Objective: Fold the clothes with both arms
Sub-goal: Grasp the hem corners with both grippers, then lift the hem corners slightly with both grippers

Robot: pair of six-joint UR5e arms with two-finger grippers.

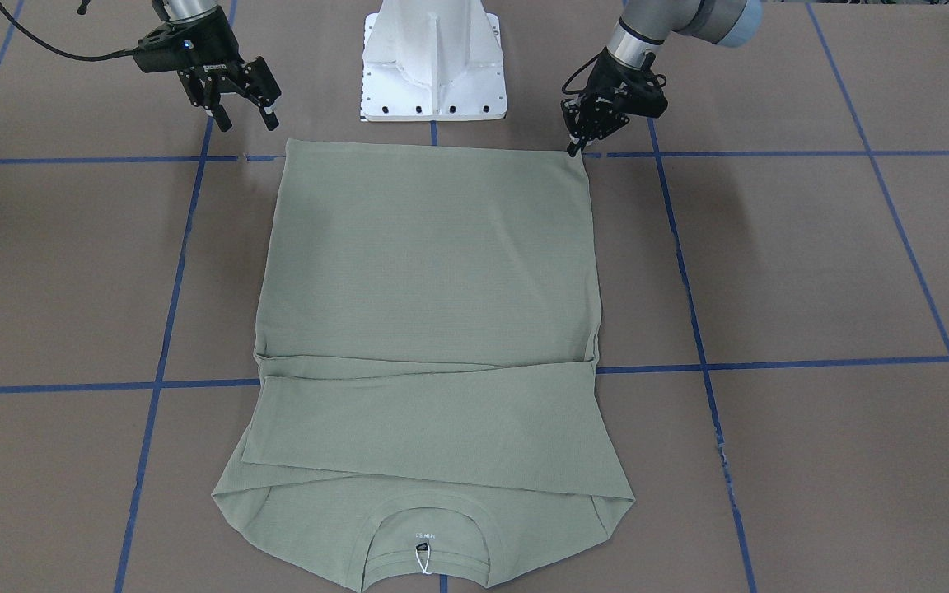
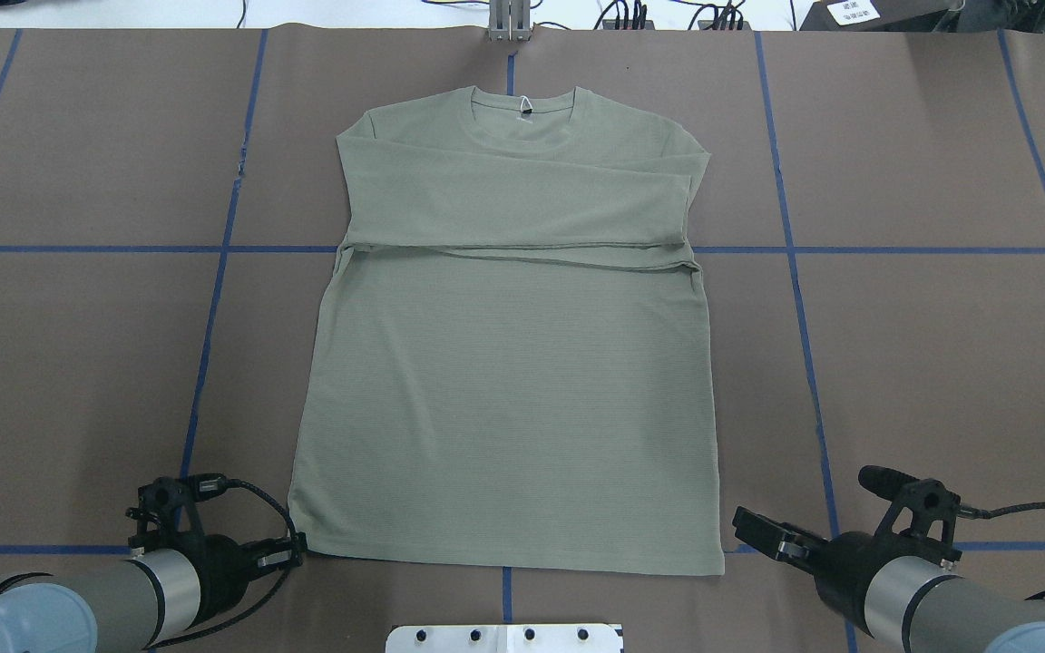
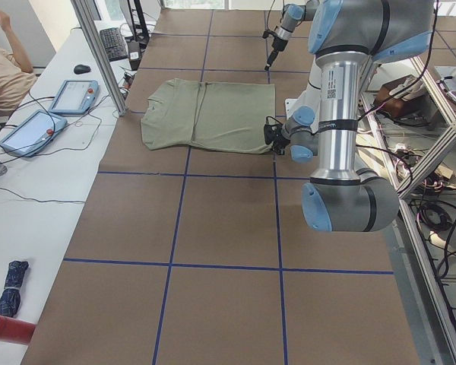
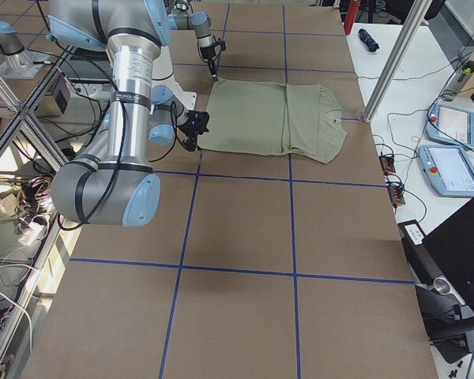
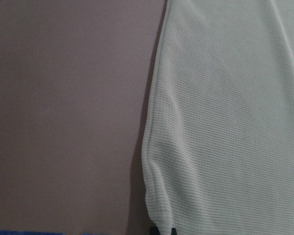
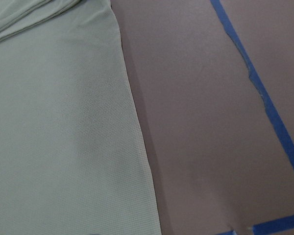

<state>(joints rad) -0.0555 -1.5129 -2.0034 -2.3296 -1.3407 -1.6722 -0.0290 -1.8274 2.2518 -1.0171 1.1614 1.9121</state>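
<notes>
Table (image 2: 78,363): brown surface with blue tape lines is carrying the shirt near its middle, hem toward the robot, collar away.
Shirt (image 2: 504,408): is lying flat and smooth. The body fold is not yet begun, so I am judging the task as partly done, with the hem-to-collar fold and any further halving remaining.
Sleeves (image 2: 522,204): are already lying crossed over the chest, one over the other. They are hiding any chest logo.
Left gripper (image 1: 577,147): is sitting on one hem corner, jaws looking pinched on the cloth. Its wrist view is cutting off all but the fingertips.
Right gripper (image 1: 245,119): is hovering just beside the other hem corner, jaws spread, holding nothing.
Neck label loop (image 1: 423,560): is showing white inside the collar. Its print is coming out too small to read.
</notes>
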